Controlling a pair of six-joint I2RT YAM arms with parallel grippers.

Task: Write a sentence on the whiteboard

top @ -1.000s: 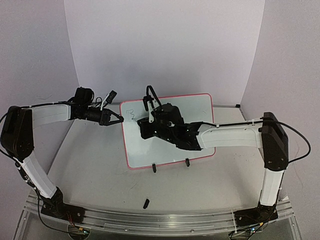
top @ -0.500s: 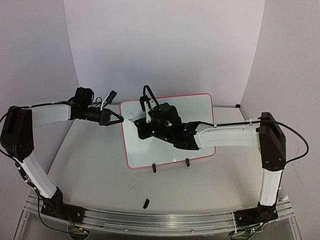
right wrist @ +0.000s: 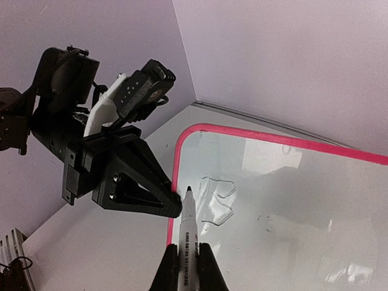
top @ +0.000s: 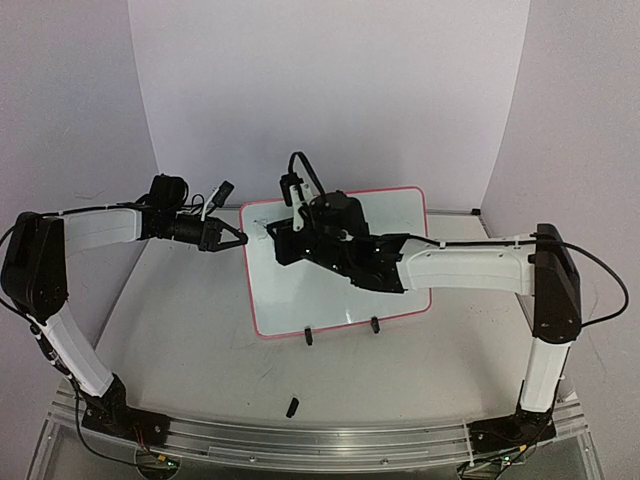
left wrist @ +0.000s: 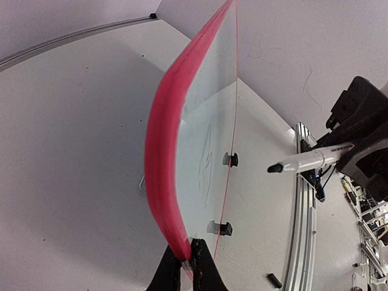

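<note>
At table (top: 190, 340) centre, towards the far edge, one whiteboard (top: 300, 295) stood leaning back on two black clip feet, one (top: 308, 337) on the left and one (top: 375, 324) on the right. Its frame was thin, red-pink and rounded at the corners.

Writing: the sentence (right wrist: 215, 200) was only a few faint looping strokes at the board's upper-left corner and did not read as words. The same strokes showed pale in the left wrist view (left wrist: 206, 159). Small print ran along the marker (right wrist: 188, 233) barrel but was too fine to read. No brand mark was legible on either arm.

Left gripper (top: 232, 238): fingers pressed together on the board's left frame near its upper corner. The left wrist view showed the red edge (left wrist: 160, 151) pinched between both tips (left wrist: 187, 259).

Right gripper (right wrist: 185, 267): closed on the marker, a white barrel with a black tip. The tip pointed at the board just inside the left frame, beside the strokes. From the left wrist camera the marker (left wrist: 306, 161) appeared off the surface, and contact could not be settled. From above, the right arm's black wrist (top: 335, 235) covered much of the board's upper half, and the left gripper's black fingers (right wrist: 136, 191) stood just beside the marker tip.

Surroundings: one small loose black piece (top: 292, 406) lay near the table's near edge, in front of the board. One metal rail (top: 300, 440) ran along that edge and carried both arm bases. Plain pale walls closed the back and sides.

Count: two arms, two grippers, one board, two feet, one marker, one loose piece.
</note>
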